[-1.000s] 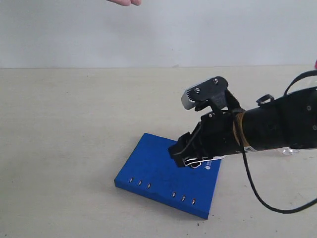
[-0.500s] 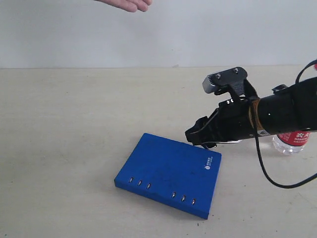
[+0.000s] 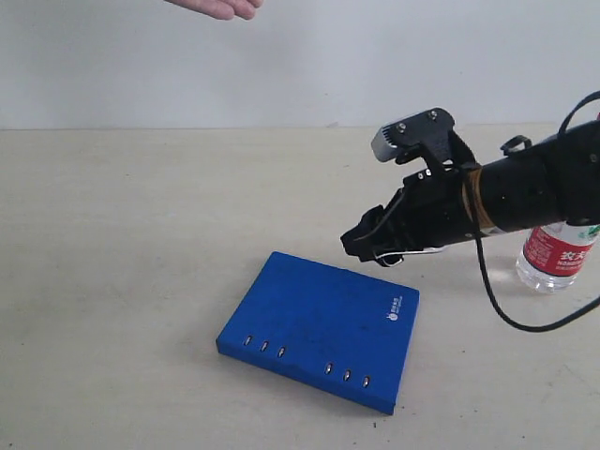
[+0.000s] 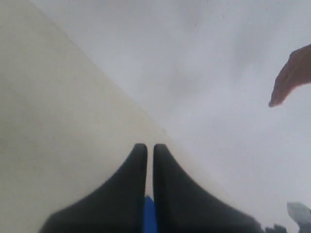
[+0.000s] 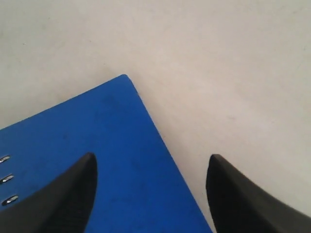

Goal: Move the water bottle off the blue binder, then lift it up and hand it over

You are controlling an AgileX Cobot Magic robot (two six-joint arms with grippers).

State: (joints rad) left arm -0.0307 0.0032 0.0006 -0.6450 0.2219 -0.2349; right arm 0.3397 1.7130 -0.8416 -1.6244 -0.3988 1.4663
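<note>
The water bottle [image 3: 557, 258], its red label bearing white Chinese characters, stands on the table [image 3: 141, 234] apart from the blue binder [image 3: 309, 323], whose white logo is unreadable. The right gripper [image 3: 361, 244] hovers spread and empty; the left gripper [image 4: 149, 148] is clenched.

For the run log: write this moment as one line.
bottle: on table, off binder | binder: flat on table | right gripper: open, empty | left gripper: shut
</note>
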